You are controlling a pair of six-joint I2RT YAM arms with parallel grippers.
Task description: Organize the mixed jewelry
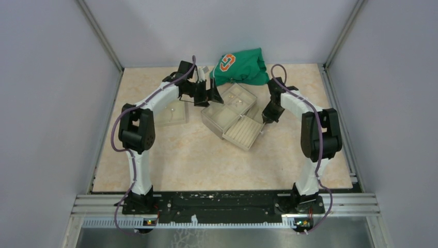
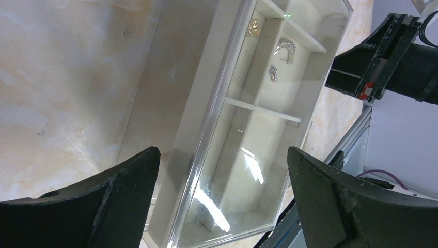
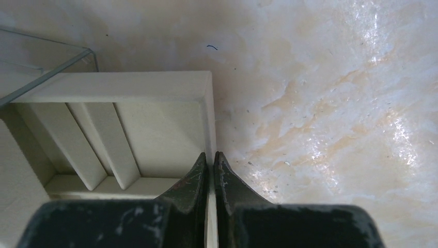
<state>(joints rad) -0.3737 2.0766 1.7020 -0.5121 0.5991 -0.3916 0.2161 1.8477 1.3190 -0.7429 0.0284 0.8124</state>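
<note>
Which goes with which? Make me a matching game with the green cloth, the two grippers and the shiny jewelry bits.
1. green cloth
2. left gripper
3. right gripper
4. silvery jewelry

A. pinching the cream tray wall
B. open wide
C. in a compartment of the clear box
D. at the back of the table

Pairs: 1-D, 2-B, 3-A, 4-C

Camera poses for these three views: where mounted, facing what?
Top external: above and behind the bases, looking down at the table; both arms show.
Left wrist: on left arm, looking down into the clear box; open left claw frames it.
Right wrist: on right arm, looking down; right claw shut on the cream tray wall.
Shared: top and left wrist both show the clear box.
</note>
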